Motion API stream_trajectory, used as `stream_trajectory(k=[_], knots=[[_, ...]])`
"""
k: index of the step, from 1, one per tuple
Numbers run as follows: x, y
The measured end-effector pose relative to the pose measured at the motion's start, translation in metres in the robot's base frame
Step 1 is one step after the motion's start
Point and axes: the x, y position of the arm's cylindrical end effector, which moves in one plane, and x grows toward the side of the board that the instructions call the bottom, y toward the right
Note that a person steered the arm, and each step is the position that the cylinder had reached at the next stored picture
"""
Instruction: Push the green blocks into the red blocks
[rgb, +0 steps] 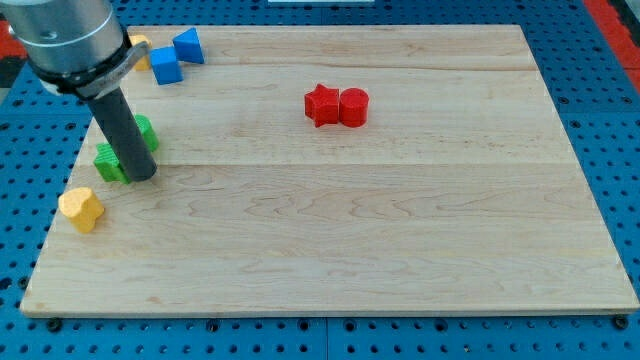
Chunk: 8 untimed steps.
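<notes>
Two green blocks sit at the view's left: one (109, 162) just left of my rod, the other (145, 131) behind it, partly hidden. My tip (141, 177) rests on the board touching the right side of the lower green block. Two red blocks stand touching each other at the upper middle: a star-shaped one (321, 105) and a round one (353, 107) to its right. They lie far to the right of the green blocks.
Two blue blocks (166, 66) (189, 46) sit at the top left, with a yellow block (138, 48) partly hidden behind my arm. Another yellow block (82, 209) lies near the wooden board's (400, 230) left edge, below the green ones.
</notes>
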Motion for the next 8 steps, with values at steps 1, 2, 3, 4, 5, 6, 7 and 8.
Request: stream_trajectory(k=[1, 2, 3, 4, 5, 6, 7, 8], knots=[[-0.026, 0.003], [-0.059, 0.035], [-0.081, 0.036], [-0.098, 0.098], [-0.118, 0.014], [-0.108, -0.074], [-0.031, -0.086], [-0.018, -0.035]])
